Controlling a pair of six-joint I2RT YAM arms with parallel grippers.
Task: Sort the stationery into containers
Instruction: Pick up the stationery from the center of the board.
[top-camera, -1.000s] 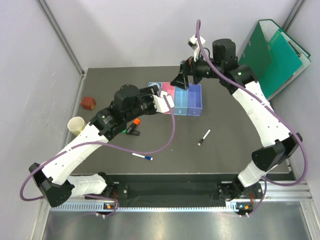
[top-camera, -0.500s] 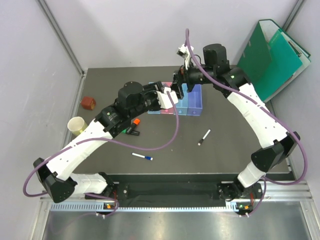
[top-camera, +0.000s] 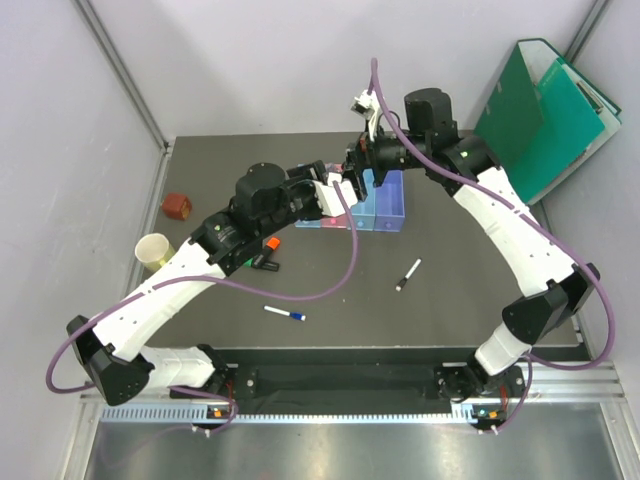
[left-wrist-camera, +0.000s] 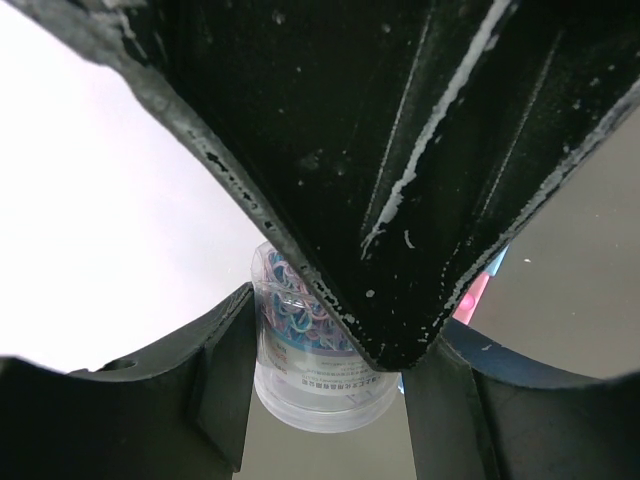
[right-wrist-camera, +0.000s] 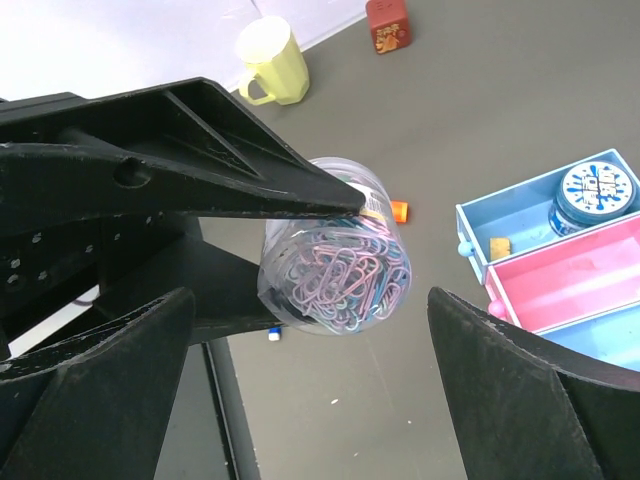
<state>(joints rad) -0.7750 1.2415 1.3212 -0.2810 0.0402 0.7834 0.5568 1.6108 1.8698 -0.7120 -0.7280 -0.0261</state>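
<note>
- Jar of coloured paper clips (right-wrist-camera: 337, 268): clear, tipped on its side, held in the air, clamped by the left gripper (right-wrist-camera: 318, 255).
- Bins (top-camera: 375, 210): joined in a row.
- Light blue bin (right-wrist-camera: 515, 197): holds the blue tape roll (right-wrist-camera: 596, 193) and the tan eraser (right-wrist-camera: 498, 247).
- Pink bin (right-wrist-camera: 585, 275): adjoins the light blue bin.
- Orange-and-black highlighter (top-camera: 268, 245) and green highlighter (top-camera: 246, 263): lying close together.
- White pen with blue cap (top-camera: 285, 314) and black-and-white marker (top-camera: 408, 274): lying flat, well apart.

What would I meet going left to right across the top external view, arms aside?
pale yellow cup → white pen with blue cap → black-and-white marker → green folders
</note>
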